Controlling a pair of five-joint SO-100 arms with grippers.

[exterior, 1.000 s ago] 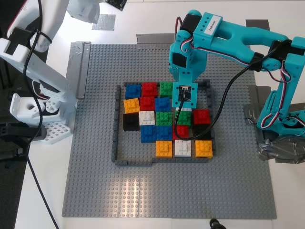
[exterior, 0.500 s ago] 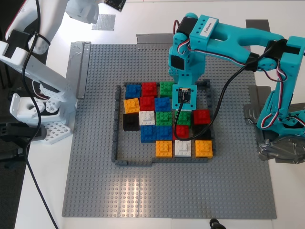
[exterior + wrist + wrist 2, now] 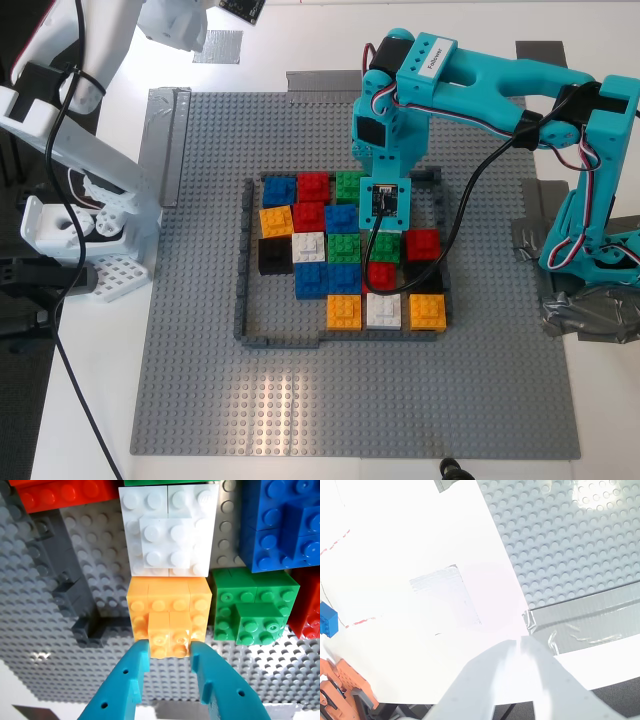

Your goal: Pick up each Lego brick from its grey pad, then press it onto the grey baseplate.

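My first gripper [image 3: 170, 650], teal, is shut on the small orange brick [image 3: 170, 637], which sits on a larger orange block inside the dark-grey frame [image 3: 75, 610] on the grey baseplate [image 3: 200, 300]. In the exterior view this gripper [image 3: 385, 195] hides the orange brick. My second gripper [image 3: 520, 642], white, looks shut and empty above the white table beside a washed-out grey pad [image 3: 445, 597]. The blue brick [image 3: 327, 620] lies on the table at that picture's edge, off the pad. Both pads show bare in the exterior view [image 3: 218, 46] [image 3: 540, 50].
Several red, green, blue, white, black and orange blocks [image 3: 340, 250] fill most of the frame. Silvery tape strips [image 3: 165, 140] hold the baseplate's edges. The white arm [image 3: 175, 25] and its base [image 3: 70, 230] stand at the exterior view's left. An orange part [image 3: 340, 685] shows nearby.
The teal arm has moved down slightly, its gripper staying over the same spot. The white arm has not moved.
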